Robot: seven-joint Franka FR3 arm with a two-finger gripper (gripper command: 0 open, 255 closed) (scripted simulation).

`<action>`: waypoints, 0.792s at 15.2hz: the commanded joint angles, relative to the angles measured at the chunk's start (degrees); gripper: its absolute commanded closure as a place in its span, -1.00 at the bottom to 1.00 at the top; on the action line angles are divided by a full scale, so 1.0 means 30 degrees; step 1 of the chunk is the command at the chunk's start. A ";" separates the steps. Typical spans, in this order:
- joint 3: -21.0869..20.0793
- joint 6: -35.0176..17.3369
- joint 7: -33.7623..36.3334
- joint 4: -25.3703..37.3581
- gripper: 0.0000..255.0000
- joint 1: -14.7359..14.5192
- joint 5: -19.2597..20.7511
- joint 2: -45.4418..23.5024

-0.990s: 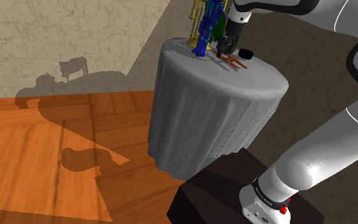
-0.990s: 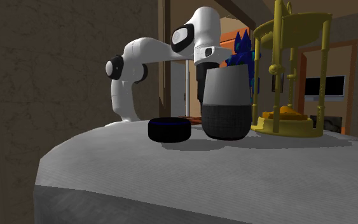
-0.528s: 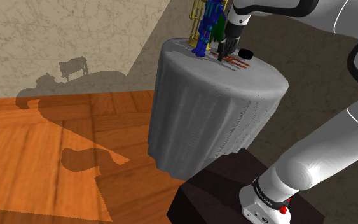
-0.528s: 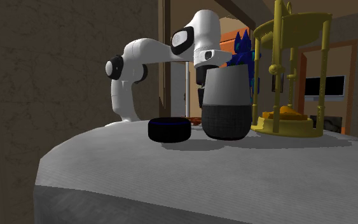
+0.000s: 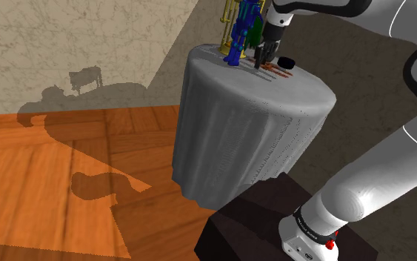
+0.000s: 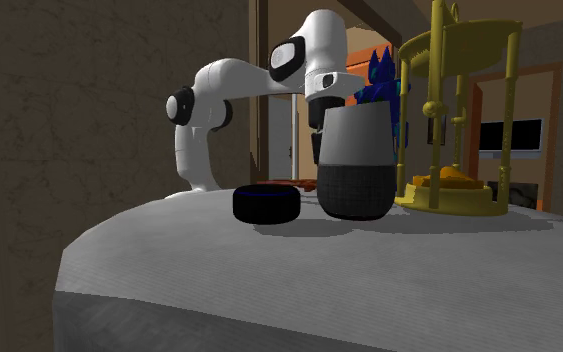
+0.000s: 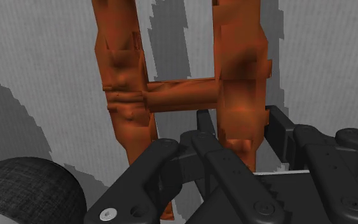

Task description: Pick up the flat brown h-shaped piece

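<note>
Clasped narrow around one leg of the flat brown H-shaped piece (image 7: 123,76), gripper (image 7: 241,121) low over the draped table (image 5: 236,133), just beside the black puck (image 5: 286,62). Farther back from the puck, blue figure (image 5: 238,44), then brass stand (image 5: 227,15).

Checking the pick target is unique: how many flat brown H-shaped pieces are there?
1. The flat brown H-shaped piece is just above the grey cloth-covered round table, held in the black claw. Another could be hidden.

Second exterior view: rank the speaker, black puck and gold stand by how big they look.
Largest to smallest:
1. gold stand, tallest even with its top cropped
2. speaker
3. puck, low and clearly smallest
</note>
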State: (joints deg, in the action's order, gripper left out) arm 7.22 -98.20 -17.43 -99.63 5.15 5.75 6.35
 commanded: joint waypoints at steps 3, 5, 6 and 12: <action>0.0001 0.1066 -0.0109 0.1294 1.00 -0.0002 -0.0041 -0.0224; 0.0001 0.1609 -0.0163 0.1987 1.00 -0.0003 -0.0063 -0.0372; 0.0002 0.1883 -0.0191 0.2344 1.00 -0.0003 -0.0075 -0.0455; 0.0017 0.3579 -0.0373 0.4662 1.00 0.0004 -0.0154 -0.1071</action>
State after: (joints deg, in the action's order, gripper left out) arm 7.33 -88.46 -18.58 -87.02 5.22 5.33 3.53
